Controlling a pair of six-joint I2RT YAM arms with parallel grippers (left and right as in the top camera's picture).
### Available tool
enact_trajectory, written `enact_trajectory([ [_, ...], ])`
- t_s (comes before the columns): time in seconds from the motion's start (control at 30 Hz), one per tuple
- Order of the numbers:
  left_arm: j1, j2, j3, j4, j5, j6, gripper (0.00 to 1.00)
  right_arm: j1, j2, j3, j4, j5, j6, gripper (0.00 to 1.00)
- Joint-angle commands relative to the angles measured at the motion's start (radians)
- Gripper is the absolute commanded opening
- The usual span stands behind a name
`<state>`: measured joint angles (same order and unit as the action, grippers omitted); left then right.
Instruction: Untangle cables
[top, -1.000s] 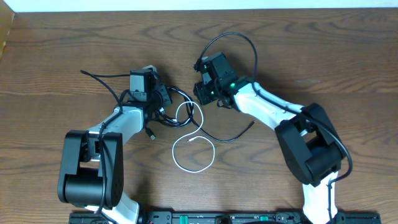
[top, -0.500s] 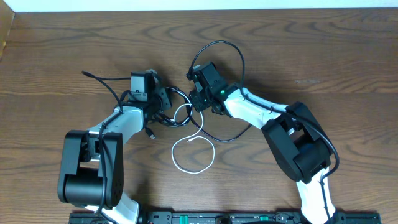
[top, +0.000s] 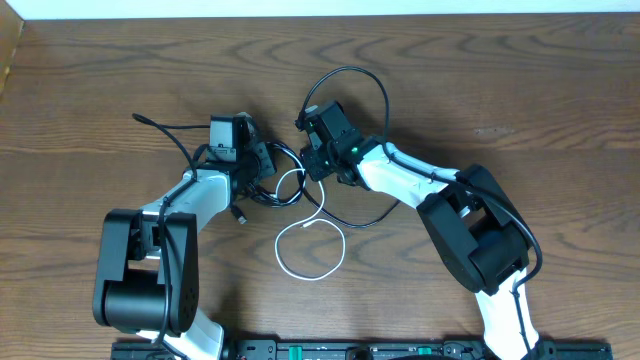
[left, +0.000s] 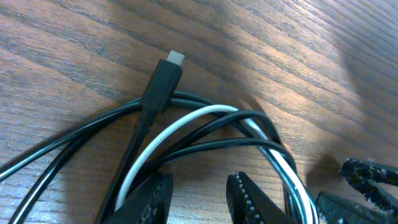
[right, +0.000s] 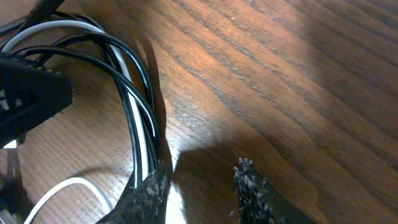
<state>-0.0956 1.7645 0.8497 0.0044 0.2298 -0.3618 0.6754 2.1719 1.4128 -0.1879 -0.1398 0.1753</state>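
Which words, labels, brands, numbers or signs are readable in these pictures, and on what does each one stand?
None: no text can be read in any view.
Cables and black plug: no marking shows.
Table: only wood grain.
Bar at the bottom edge of the overhead view: small green marks, too small to read.

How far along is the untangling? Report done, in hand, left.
Done: nothing; the white cable lies woven through the black cables. In hand: nothing gripped; left fingers and right fingers stand open at the knot. Left: separating every cord.
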Motion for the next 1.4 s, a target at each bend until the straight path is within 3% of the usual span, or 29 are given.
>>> enact_trajectory([
  [0.0, -0.002, 0.003, 0.022, 0.001, -0.011, 0.012, 0.34, 0.003, -0.021, 0.0, -0.01, -0.035, -0.005, 0.35],
  [0.93, -0.002, 0.003, 0.022, 0.008, -0.01, 0.012, 0.4, 0.008, 0.01, -0.002, -0.006, -0.12, -0.019, 0.39],
  [1.37, -0.001, 0.003, 0.022, 0.007, -0.011, 0.012, 0.4, 0.068, 0.014, -0.002, -0.126, 0.125, -0.062, 0.33],
])
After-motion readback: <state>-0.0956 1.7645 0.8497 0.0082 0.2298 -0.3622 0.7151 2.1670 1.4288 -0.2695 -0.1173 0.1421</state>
